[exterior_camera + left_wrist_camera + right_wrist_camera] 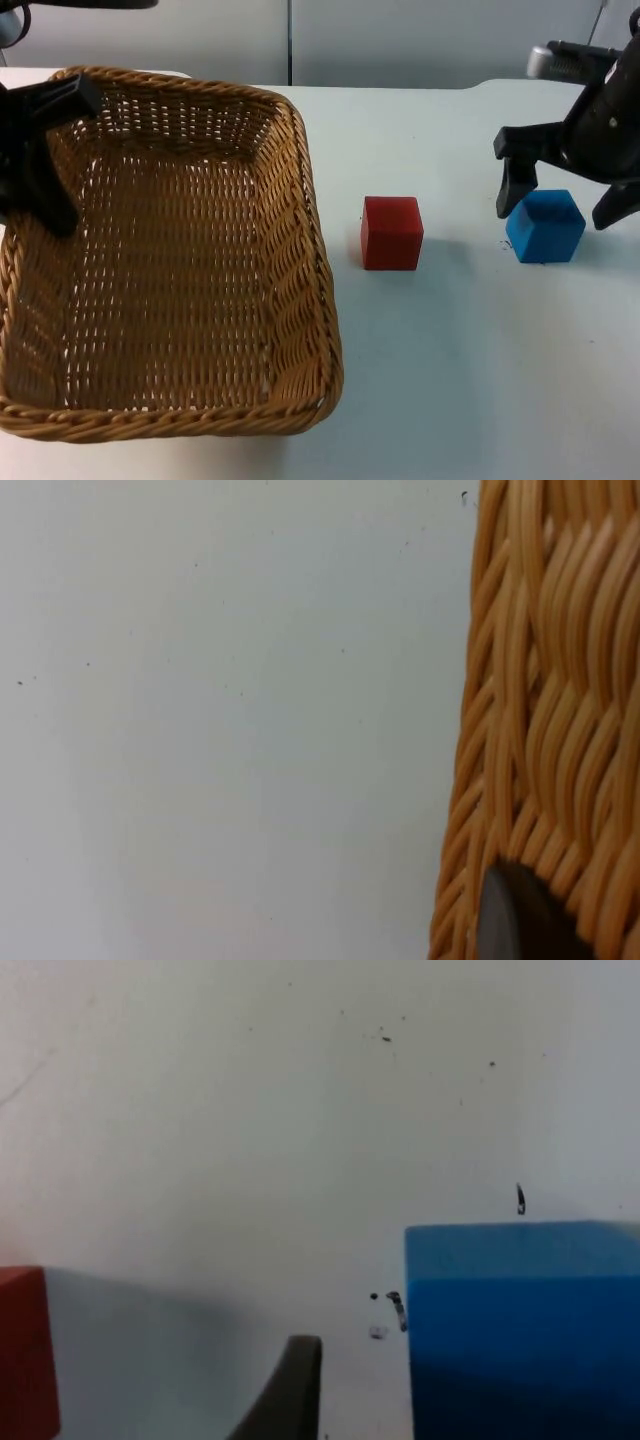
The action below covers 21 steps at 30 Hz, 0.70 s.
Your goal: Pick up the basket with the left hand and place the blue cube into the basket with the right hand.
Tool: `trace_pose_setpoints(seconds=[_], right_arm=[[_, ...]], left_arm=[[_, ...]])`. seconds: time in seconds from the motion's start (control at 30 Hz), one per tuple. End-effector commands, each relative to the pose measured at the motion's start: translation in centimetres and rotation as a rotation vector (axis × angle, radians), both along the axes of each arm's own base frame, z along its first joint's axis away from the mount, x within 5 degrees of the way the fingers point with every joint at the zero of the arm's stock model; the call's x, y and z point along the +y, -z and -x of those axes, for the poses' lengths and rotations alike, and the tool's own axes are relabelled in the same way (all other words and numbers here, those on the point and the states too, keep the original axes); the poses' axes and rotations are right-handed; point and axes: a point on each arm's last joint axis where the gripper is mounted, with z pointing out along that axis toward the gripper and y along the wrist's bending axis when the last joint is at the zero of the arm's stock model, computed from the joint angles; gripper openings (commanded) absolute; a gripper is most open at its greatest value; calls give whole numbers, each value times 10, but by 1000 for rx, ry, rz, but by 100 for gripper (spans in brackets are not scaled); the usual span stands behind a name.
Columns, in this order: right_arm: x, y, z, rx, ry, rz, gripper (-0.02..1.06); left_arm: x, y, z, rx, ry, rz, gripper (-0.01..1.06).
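Observation:
A large woven wicker basket [300, 230] takes up the left of the top view. My left gripper [35, 205] grips its left rim, with one black finger inside the basket. The left wrist view shows the basket wall [550, 730] with a fingertip [520, 920] against it. The blue cube [545, 235] sits on the white table at the right. My right gripper [555, 216] is open, low over the cube, with one finger on each side and apart from it. In the right wrist view the blue cube [520, 1330] stands close beside a fingertip [290, 1390].
A red cube [391, 232] stands on the table between the basket and the blue cube, about a cube's width left of the right gripper's fingers; its edge, the red cube [20, 1350], appears in the right wrist view. The grey partition wall [400, 40] closes the table at the back.

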Motion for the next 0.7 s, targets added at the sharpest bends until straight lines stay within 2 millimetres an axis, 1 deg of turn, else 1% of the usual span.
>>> trace_pose_setpoints(seconds=[0.0,0.07,0.1,0.2,0.23,0.27,0.3,0.33,0.37,0.4,0.47,0.5,0.53,0.57,0.6,0.67], right_arm=[[2,4,-3,-7,2,0,87],[2,7,-3,-1,9,-1,86],[2,12,-3,11,11,1,83],[2,17,-3,18,15,3,66],[2,17,-3,18,15,3,66],[2,18,-3,16,16,1,57],[2,18,-3,16,16,1,52],[2,18,-4,12,16,0,48],[2,18,-4,12,16,0,48],[2,18,-4,12,15,2,42],[2,18,-4,14,10,3,28],[2,18,-3,18,8,4,19],[2,18,-3,18,8,4,19],[2,18,-3,23,-11,10,5],[2,17,-2,28,-21,11,0],[2,14,-1,30,-22,10,0]], left_arm=[[-3,-5,-1,-5,-6,37,0],[-4,-5,-1,-6,-6,47,0],[-5,-6,-2,-7,-7,53,0],[-6,-6,-2,-10,-3,65,0],[-6,-6,-2,-10,-3,65,0],[-6,-6,-2,-10,-3,65,0],[-6,-6,-2,-10,-3,65,0],[-6,-6,-2,-10,-3,65,0],[-6,-6,-2,-10,-3,65,0],[-6,-6,-2,-10,-3,65,0],[-6,-6,-2,-10,-3,65,0],[-6,-6,-2,-10,-3,65,0],[-6,-6,-2,-10,-3,65,0],[-6,-6,-2,-10,-3,65,0],[-6,-6,-2,-10,-3,65,0],[-6,-6,-2,-10,-3,65,0]])
